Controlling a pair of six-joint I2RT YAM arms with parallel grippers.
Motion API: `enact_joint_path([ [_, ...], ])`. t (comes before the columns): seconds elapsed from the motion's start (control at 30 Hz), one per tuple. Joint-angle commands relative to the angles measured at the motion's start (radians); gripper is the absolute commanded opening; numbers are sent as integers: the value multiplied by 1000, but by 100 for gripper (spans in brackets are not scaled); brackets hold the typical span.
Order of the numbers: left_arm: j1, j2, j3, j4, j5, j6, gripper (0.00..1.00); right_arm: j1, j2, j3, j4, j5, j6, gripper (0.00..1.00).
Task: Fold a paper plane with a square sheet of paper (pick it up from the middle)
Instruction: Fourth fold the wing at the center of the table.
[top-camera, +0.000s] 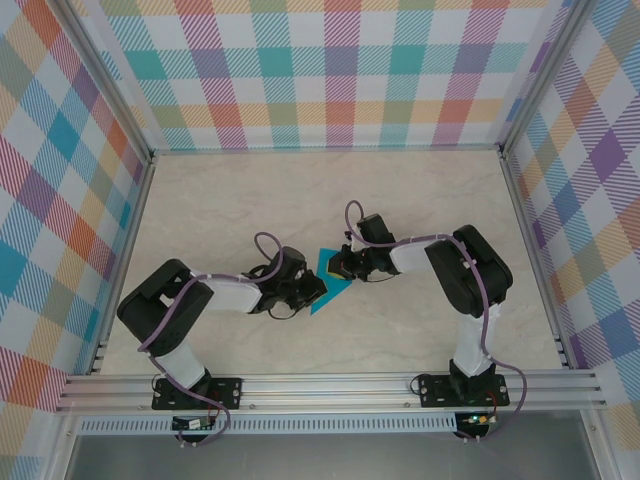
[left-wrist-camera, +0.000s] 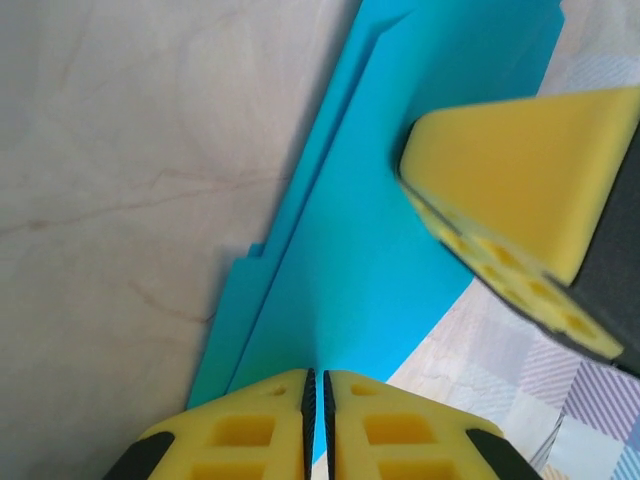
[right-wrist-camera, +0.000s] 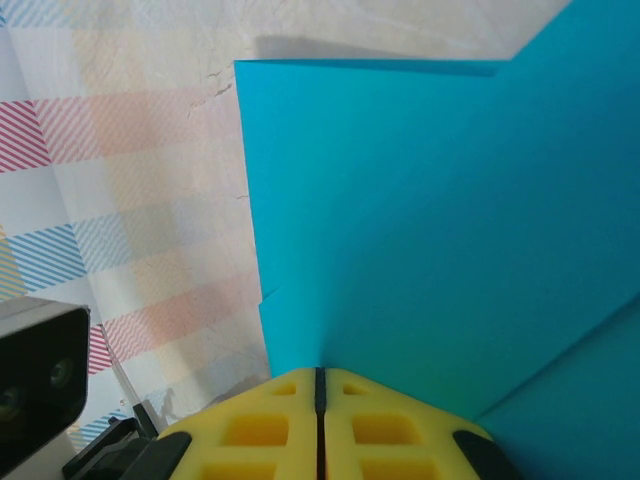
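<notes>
Folded teal paper sheet (top-camera: 332, 295) is held at mid-tabletop (top-camera: 220, 200) between the two arms, with the left gripper (left-wrist-camera: 316, 385) just over one edge, pads slightly apart, and clamped at the opposite side by the right gripper (right-wrist-camera: 319, 378), pads closed tight on the layered folds.

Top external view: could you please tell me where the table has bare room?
Free: far half of the table, by the checked wall; near strip between the arm bases. Crowded: centre, where right gripper pinches folded teal paper, left gripper just over it.
</notes>
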Motion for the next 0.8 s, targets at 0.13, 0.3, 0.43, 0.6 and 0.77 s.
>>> enact_joint_path([
  [0.13, -22, -145, -112, -212, -31, 46, 14, -1, 47, -29, -125, 96, 5, 8],
  [0.3, -22, -227, -130, -283, -18, 81, 15, -1, 46, -29, -129, 97, 4, 9],
  [0.43, -22, -308, -131, -298, -25, 80, 16, 0, 47, -28, -130, 98, 6, 9],
  [0.6, -22, -341, -83, -289, -53, 83, 19, -1, 47, -29, -131, 97, 4, 9],
  [0.77, -21, -186, 1, -163, 36, 78, 19, -1, 51, -24, -137, 98, 4, 9],
])
